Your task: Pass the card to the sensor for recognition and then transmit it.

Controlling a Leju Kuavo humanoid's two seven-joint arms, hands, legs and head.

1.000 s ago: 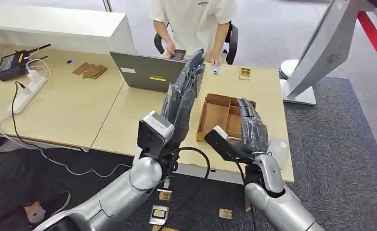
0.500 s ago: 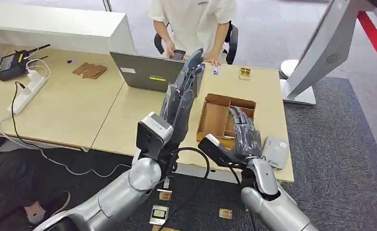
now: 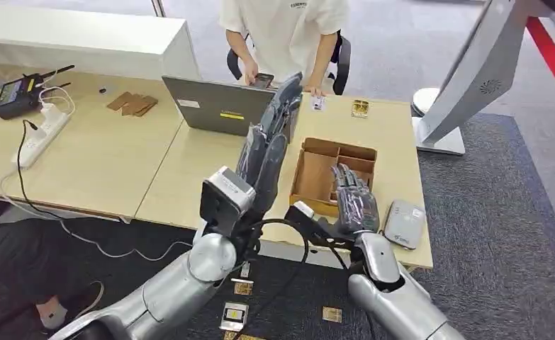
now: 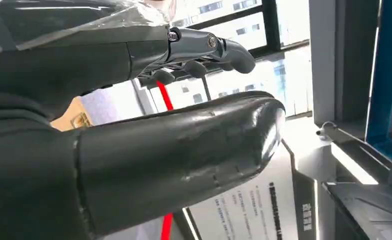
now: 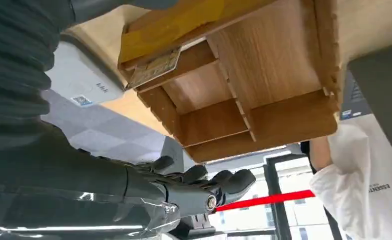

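Right hand: fingers loosely spread, nothing in them, hovering over the near end of the wooden tray by the table's front edge.
Left hand: raised, fingers straight and close together, empty.
Card: lying in the tray's near compartment.
Sensor: grey box at the table's near right corner.

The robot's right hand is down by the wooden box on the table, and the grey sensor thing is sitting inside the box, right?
Not quite. The right hand is by the wooden box, but the head view shows the grey sensor lying on the table beside the box, not inside it.
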